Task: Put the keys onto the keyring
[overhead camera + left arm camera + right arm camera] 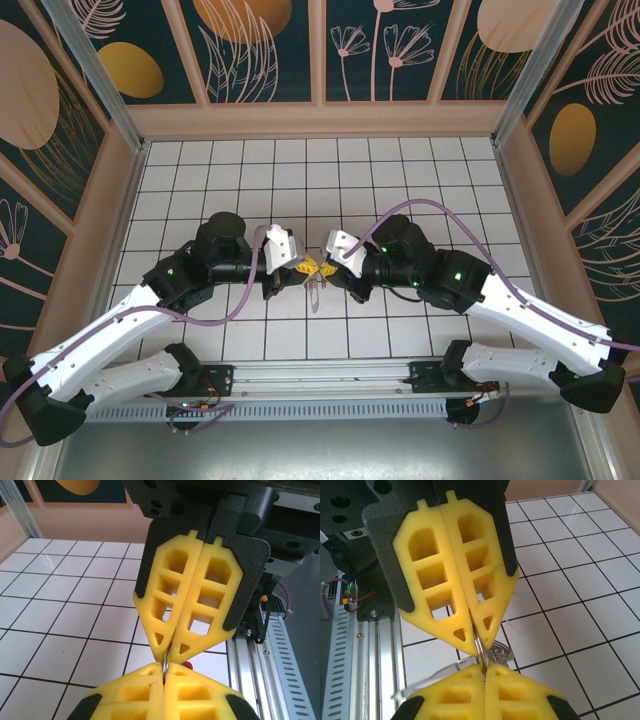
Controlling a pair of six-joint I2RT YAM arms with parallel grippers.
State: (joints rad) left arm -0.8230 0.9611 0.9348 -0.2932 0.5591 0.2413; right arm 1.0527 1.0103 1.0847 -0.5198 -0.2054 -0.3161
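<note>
My two grippers meet tip to tip above the middle of the table, the left gripper (301,268) from the left and the right gripper (332,268) from the right. Both are shut on one thin metal ring, the keyring (165,664), seen edge-on between the yellow fingertips (150,680). In the right wrist view the keyring (480,650) runs from my right gripper (484,672) up into the left one's tips. A silvery key (500,655) hangs off it, its blade pointing toward the table's near edge. A red tag (187,665) peeks out behind the left gripper (165,672). The key (315,293) dangles below the tips.
The white tiled table (300,170) is walled by tan boards on the left, back and right. A metal rail (320,378) with the arm bases runs along the near edge.
</note>
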